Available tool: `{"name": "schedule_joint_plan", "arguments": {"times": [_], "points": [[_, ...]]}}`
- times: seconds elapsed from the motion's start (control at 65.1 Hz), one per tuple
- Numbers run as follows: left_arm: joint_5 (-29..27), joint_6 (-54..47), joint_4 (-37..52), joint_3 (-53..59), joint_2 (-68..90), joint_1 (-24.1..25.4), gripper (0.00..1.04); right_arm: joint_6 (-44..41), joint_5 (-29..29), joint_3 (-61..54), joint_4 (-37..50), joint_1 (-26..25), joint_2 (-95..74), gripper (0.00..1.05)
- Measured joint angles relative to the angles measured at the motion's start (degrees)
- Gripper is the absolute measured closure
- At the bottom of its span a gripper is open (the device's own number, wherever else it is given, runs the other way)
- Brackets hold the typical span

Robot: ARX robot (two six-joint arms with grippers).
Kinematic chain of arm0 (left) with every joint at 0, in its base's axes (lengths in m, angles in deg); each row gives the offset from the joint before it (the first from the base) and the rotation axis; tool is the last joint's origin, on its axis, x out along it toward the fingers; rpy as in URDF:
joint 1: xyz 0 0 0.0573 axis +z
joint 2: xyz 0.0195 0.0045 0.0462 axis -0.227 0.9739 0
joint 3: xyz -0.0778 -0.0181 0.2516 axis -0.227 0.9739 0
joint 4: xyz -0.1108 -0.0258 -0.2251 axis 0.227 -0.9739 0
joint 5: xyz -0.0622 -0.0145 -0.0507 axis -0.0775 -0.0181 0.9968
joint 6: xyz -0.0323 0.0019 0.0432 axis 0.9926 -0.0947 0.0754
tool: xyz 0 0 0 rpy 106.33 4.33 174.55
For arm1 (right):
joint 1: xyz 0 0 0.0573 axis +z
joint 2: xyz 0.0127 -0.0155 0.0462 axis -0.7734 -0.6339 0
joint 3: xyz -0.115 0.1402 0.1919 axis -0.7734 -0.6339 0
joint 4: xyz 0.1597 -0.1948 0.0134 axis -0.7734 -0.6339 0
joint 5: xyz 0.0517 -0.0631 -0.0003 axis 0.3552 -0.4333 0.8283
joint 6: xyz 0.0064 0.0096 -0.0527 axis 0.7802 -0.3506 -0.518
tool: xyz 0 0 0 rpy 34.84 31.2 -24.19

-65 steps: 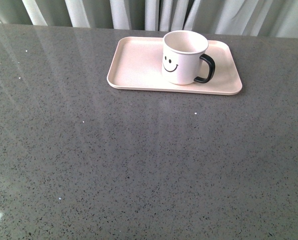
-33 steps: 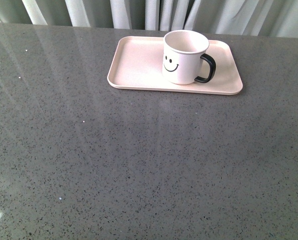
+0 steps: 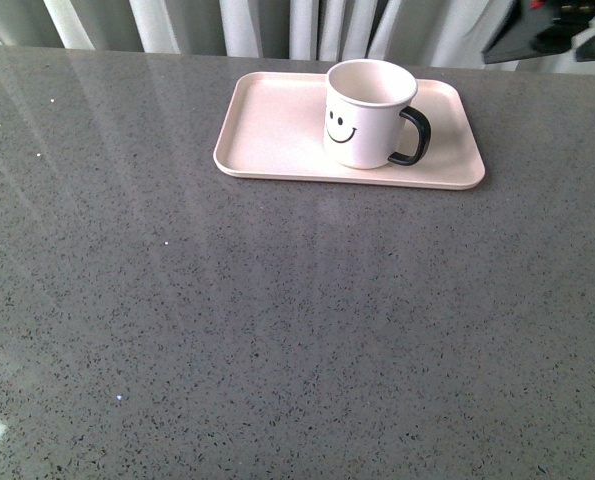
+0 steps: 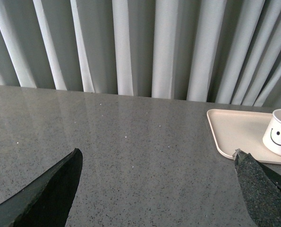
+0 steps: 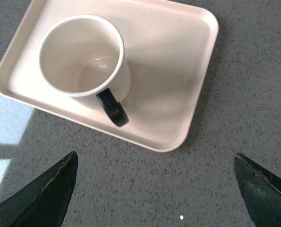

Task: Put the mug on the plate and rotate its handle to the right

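Observation:
The cream-white mug (image 3: 362,115) stands upright on the pale pink plate (image 3: 277,130), right of its middle, with the smiley face toward me. Its black handle (image 3: 414,137) points right. My right gripper (image 5: 155,158) is open and empty, above the table just off the plate's edge (image 5: 178,61). It looks down into the mug (image 5: 83,56), and the handle (image 5: 113,108) is on the side nearest it. My left gripper (image 4: 157,156) is open and empty over bare table. From there the plate (image 4: 234,130) and mug (image 4: 279,137) lie well off to one side.
The grey speckled table (image 3: 277,320) spreads wide in front of the plate. Pale curtains (image 3: 277,25) hang behind its far edge. A dark part of my right arm (image 3: 557,30) shows at the top right of the front view.
A dark part of my right arm has come into the top right corner of the front view. The mug and plate have not moved.

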Motion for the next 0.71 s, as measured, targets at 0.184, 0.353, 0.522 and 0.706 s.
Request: {"name": "schedule_joint_plan", "arguments": {"times": [0.184, 0.353, 0.522, 0.706], "points": [[0.0, 0.0, 0.0, 0.0, 0.0, 0.0, 0.09, 3.8, -2.5, 14.7, -7.6, 4.3, -11.7, 0.09], [0.0, 0.0, 0.0, 0.0, 0.0, 0.0, 0.09, 5.9, -3.6, 21.4, -10.8, 5.5, -16.6, 0.09], [0.0, 0.0, 0.0, 0.0, 0.0, 0.0, 0.09, 8.7, -3.9, 25.8, -13.2, 5.6, -20.7, 0.09], [0.0, 0.0, 0.0, 0.0, 0.0, 0.0, 0.09, 11.6, -3.7, 28.1, -14.0, 5.7, -22.8, 0.09]]}}
